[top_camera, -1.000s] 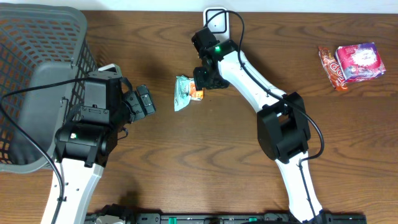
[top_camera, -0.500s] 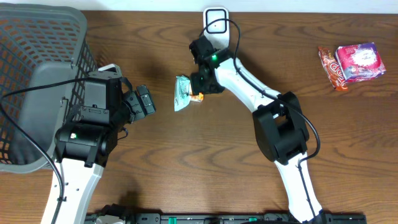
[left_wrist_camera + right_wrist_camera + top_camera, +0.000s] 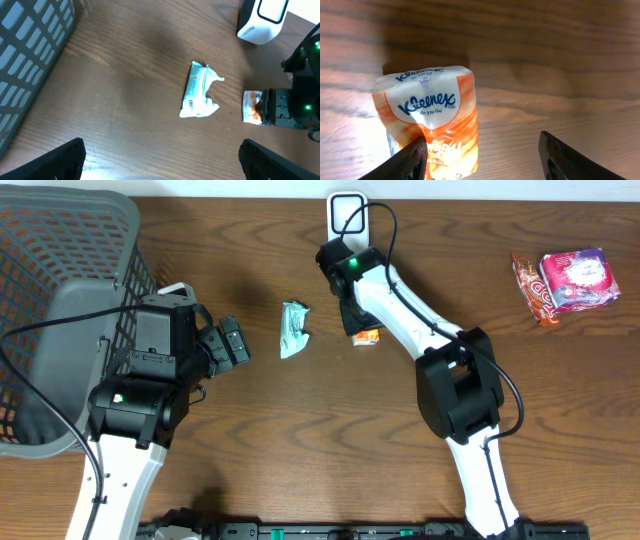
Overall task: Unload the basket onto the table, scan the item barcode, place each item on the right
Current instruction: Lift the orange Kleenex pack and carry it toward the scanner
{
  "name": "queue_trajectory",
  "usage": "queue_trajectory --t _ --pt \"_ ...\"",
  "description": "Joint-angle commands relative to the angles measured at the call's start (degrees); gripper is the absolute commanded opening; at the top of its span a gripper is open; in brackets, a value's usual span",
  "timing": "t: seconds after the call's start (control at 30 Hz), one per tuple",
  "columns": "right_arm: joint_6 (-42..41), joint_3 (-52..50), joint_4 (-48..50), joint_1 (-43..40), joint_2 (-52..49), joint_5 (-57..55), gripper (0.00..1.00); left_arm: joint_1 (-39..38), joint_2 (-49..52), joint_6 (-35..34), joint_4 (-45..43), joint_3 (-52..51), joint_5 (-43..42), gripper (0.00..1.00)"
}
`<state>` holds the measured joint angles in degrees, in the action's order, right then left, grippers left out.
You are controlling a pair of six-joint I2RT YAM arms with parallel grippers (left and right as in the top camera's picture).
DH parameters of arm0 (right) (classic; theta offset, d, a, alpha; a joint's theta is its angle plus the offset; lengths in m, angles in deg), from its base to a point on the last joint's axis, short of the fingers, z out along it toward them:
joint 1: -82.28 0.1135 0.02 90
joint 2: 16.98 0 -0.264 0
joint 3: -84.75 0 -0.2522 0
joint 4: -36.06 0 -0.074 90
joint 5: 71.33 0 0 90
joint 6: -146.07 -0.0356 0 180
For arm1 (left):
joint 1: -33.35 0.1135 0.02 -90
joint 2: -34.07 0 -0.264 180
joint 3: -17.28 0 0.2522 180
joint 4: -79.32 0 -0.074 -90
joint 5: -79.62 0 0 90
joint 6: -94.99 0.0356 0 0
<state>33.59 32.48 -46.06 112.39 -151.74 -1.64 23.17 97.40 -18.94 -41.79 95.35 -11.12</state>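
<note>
While the right tool [image 3: 482, 145] stands with fingers apart, the orange tissue pack [image 3: 432, 120] lies flat on the desk [image 3: 545, 60] by one finger. Its lower end is cut off, and the arm hides most of it from overhead. The left tool [image 3: 161, 147] gapes wide beside the basket [image 3: 60, 240], with a green packet [image 3: 199, 91] on open wood between. The scanner [image 3: 347, 210] sits at the far edge.

Shop checkout mock-up — barcode scanner [image 3: 347, 210], grey shopping basket [image 3: 60, 230], packaged snacks [image 3: 565, 280]

Grey mesh basket [image 3: 50, 250] stands left on the table [image 3: 300, 440], pink packet [image 3: 580, 278] touching red packet [image 3: 533, 288] far right
</note>
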Motion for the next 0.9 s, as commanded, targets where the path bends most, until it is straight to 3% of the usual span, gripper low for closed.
queue_trajectory --t 0.0,0.27,0.4,0.67,0.87 --pt "2.51 1.55 -0.50 1.51 -0.50 -2.93 0.68 0.24 0.07 0.74 0.09 0.35 0.31 0.98" --pt "5.88 4.00 -3.45 7.80 -0.50 -10.95 0.69 0.24 0.07 0.74 0.09 0.37 0.31 0.98" --pt "6.29 3.85 -3.19 10.10 -0.55 -12.72 0.64 0.24 0.07 0.74 0.09 0.37 0.31 0.98" --pt "6.25 -0.07 0.37 9.77 -0.59 -12.81 0.55 0.24 0.07 0.74 0.09 0.37 0.31 0.98" --pt "6.29 -5.95 7.74 9.22 -0.59 -13.05 0.54 0.24 0.07 0.76 0.09 0.37 0.31 0.98"
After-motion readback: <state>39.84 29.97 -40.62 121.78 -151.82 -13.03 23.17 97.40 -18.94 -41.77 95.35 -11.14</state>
